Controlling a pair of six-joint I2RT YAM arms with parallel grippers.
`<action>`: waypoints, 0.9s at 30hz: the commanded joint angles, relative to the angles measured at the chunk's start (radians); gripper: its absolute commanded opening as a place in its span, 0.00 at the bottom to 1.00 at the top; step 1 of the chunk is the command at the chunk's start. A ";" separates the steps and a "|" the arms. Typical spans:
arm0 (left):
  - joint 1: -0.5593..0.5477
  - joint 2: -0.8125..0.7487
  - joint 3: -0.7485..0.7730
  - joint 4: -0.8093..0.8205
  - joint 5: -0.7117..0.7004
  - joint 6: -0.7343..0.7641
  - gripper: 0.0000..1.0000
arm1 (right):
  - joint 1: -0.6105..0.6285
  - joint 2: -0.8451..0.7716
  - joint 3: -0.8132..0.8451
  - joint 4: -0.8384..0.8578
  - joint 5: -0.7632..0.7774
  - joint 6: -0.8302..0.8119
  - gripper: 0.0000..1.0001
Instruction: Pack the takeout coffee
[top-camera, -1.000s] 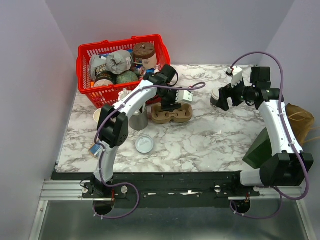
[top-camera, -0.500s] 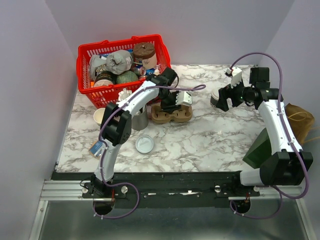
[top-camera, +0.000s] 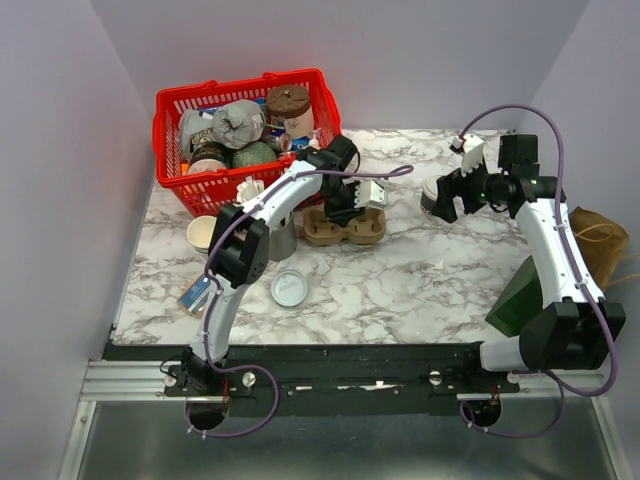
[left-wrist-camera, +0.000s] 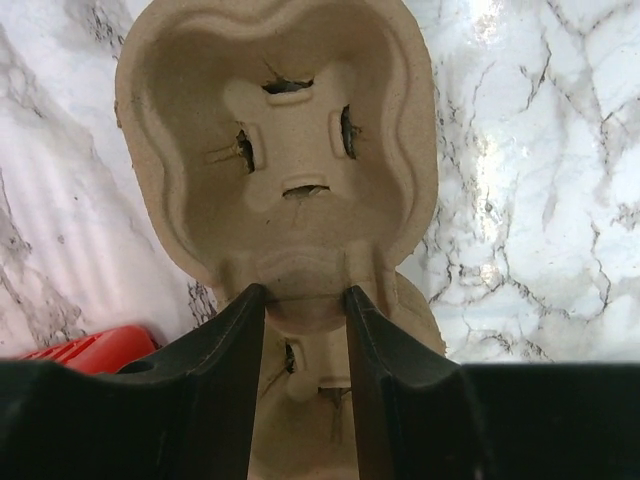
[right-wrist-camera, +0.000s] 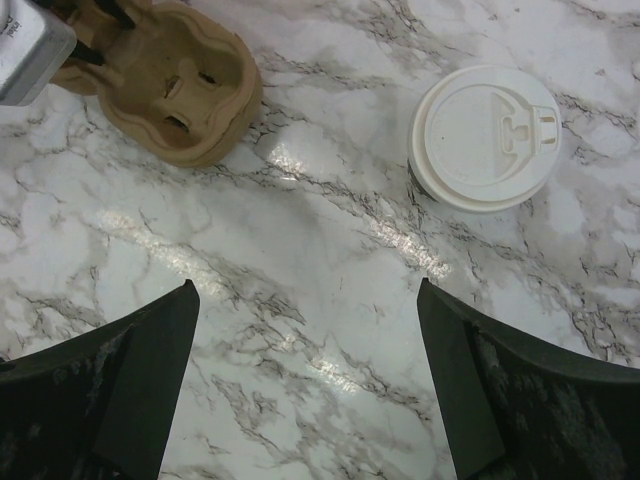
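Toward the back middle of the marble worktop (top-camera: 430, 285), my left arm stretched out from its base at the near left edge. Its white forearm slanted up and to the right beside the corner of the red basket (top-camera: 215, 190), and the wrist folded steeply down over the brown cardboard cup carrier (top-camera: 368, 230). My left tool (top-camera: 343, 210) pointed down into that carrier. From the wrist I saw its two black fingers (left-wrist-camera: 225, 350) set on either side of the narrow ridge between the two wells, still part open and closing, so it was not yet clamped on the carrier there. My right arm rose along the right edge of the worktop and bent at the top. Its wrist was turned left and tipped downward, so my right tool (top-camera: 455, 190) hung above the surface with its jaws spread wide and nothing between them. The takeout coffee (top-camera: 432, 192) stood upright on the worktop at the back right, its white lid on, well apart from the carrier. Through the right wrist camera it sat ahead of the right-hand finger, outside the gap, untouched. A loose white lid (top-camera: 288, 288) lay flat near my left elbow.
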 joint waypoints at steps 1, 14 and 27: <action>0.000 0.040 0.041 -0.010 0.025 -0.018 0.43 | -0.006 0.011 0.004 0.013 -0.003 -0.003 0.98; 0.003 0.039 0.021 0.029 0.031 -0.030 0.52 | -0.007 0.025 0.007 0.015 -0.006 -0.003 0.98; 0.013 0.022 0.058 -0.018 0.074 -0.036 0.15 | -0.006 0.048 0.048 0.004 -0.006 -0.004 0.98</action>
